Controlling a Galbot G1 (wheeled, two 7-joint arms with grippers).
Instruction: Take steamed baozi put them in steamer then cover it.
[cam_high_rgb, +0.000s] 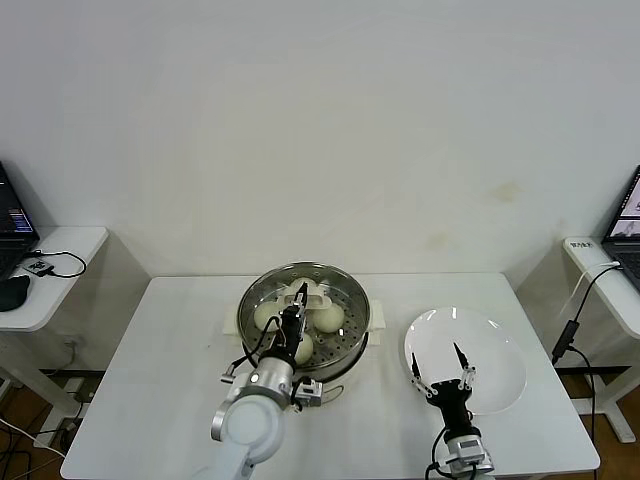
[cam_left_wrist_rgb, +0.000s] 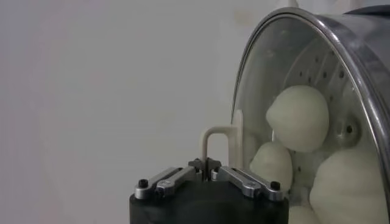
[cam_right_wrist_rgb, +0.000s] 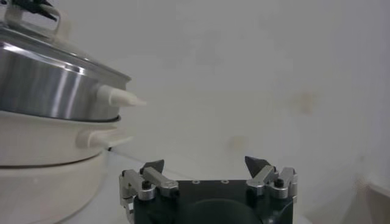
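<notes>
We are holding the cover (cam_high_rgb: 303, 297) by its whitish handle (cam_left_wrist_rgb: 218, 145) with our left gripper (cam_high_rgb: 297, 303), jaws pinched shut on it, the glass sitting on the steamer (cam_high_rgb: 352, 346) at mid-worktop (cam_high_rgb: 150, 380) over the steamed baozi (cam_left_wrist_rgb: 298, 117). Our right gripper (cam_high_rgb: 441, 366) is hovering over the white plate (cam_high_rgb: 500, 380), jaws spread wide and holding nothing.

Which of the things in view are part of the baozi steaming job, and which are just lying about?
Job:
- steamed baozi, in the pot
- steamer
- cover, on the steamer
- left gripper, shut on the cover's handle

Lying about:
- white plate, empty
- right gripper, open, over the plate
- laptops on side desks
</notes>
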